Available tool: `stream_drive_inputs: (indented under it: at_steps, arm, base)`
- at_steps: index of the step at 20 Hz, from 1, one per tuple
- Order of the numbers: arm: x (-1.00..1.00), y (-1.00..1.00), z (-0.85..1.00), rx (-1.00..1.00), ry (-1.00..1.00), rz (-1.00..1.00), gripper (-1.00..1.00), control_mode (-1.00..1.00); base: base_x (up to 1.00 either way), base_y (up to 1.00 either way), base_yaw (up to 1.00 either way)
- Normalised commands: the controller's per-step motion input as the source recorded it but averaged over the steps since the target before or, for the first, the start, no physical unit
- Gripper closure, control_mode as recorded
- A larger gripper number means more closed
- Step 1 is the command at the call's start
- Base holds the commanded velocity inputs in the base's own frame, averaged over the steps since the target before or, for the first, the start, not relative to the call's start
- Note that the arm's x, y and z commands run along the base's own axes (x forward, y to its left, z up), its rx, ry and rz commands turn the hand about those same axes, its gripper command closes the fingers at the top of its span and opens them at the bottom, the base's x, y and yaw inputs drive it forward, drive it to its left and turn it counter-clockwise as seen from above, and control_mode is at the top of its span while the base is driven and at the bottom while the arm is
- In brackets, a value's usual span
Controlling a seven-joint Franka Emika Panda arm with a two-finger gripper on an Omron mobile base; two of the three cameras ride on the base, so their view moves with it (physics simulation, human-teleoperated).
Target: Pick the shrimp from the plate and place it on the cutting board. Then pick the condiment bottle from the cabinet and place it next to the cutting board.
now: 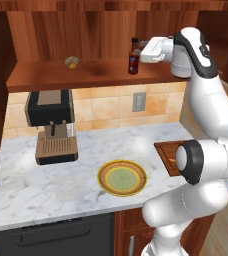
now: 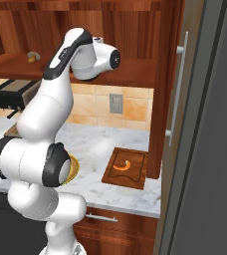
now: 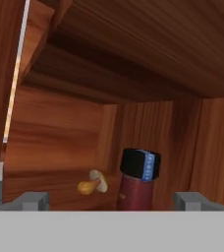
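Observation:
The condiment bottle (image 1: 133, 57), dark brown-red with a black cap, stands upright on the shelf of the cabinet (image 1: 86, 73). My gripper (image 1: 140, 52) is level with it at its right side, open. In the hand view the condiment bottle (image 3: 136, 187) rises between the two spread fingertips (image 3: 33, 201), with nothing gripped. The shrimp (image 2: 122, 166) lies curled on the cutting board (image 2: 135, 174) on the counter's right end. The plate (image 1: 122, 177) sits bare near the counter's front edge, and the cutting board (image 1: 166, 155) is partly hidden behind my arm.
A small round yellowish object (image 1: 72, 62) sits on the shelf left of the bottle. A coffee machine (image 1: 51, 125) stands on the counter's left. A tall grey fridge (image 2: 205, 124) walls off the right side beyond the board.

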Motion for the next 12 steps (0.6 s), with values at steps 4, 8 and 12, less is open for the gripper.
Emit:
stream_drive_inputs:
  at_steps: [4,8,12]
  arm:
    - [0.19,0.0,0.0,0.02,0.03,0.0,-1.0,-1.0]
    - [0.18,0.0,0.0,0.02,0.02,0.0,-1.0,-1.0]
    - [0.18,0.0,0.0,0.01,0.02,0.0,-1.0,-1.0]
  base:
    - [0.0,0.0,0.0]
    - [0.0,0.0,0.0]
    - [0.0,0.0,0.0]
